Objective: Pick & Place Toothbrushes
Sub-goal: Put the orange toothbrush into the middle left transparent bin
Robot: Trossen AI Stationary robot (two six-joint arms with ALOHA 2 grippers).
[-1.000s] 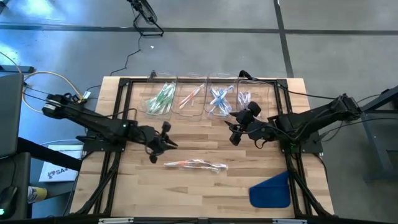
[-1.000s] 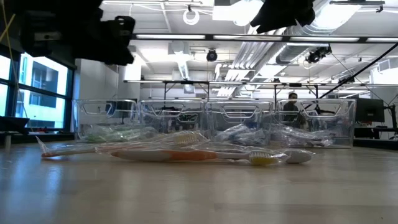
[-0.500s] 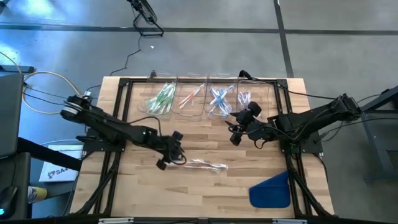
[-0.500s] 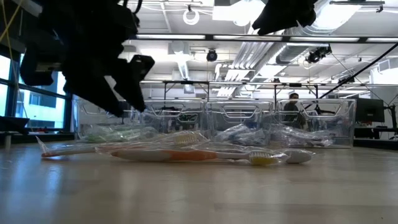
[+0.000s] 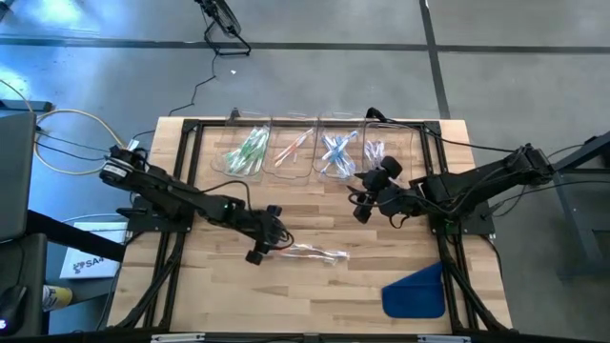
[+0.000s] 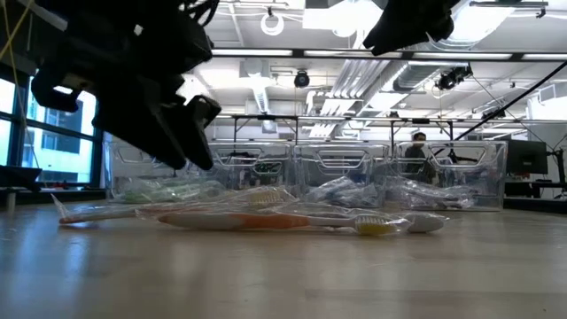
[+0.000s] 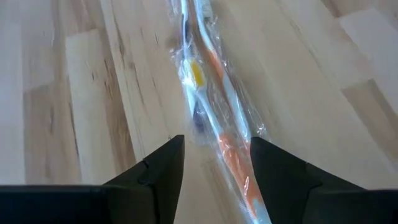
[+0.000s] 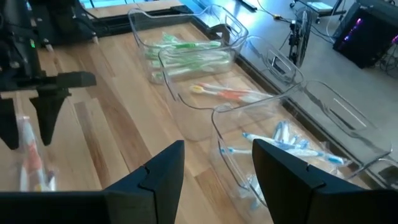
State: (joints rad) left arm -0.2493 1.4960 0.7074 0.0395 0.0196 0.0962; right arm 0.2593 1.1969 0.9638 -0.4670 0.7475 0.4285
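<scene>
No text can be read with certainty; a white box [image 5: 88,264] beside the bench carries unclear letters.

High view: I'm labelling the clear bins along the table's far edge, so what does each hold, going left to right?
Green toothbrushes → pink-orange toothbrushes → blue toothbrushes → purple toothbrushes.
</scene>
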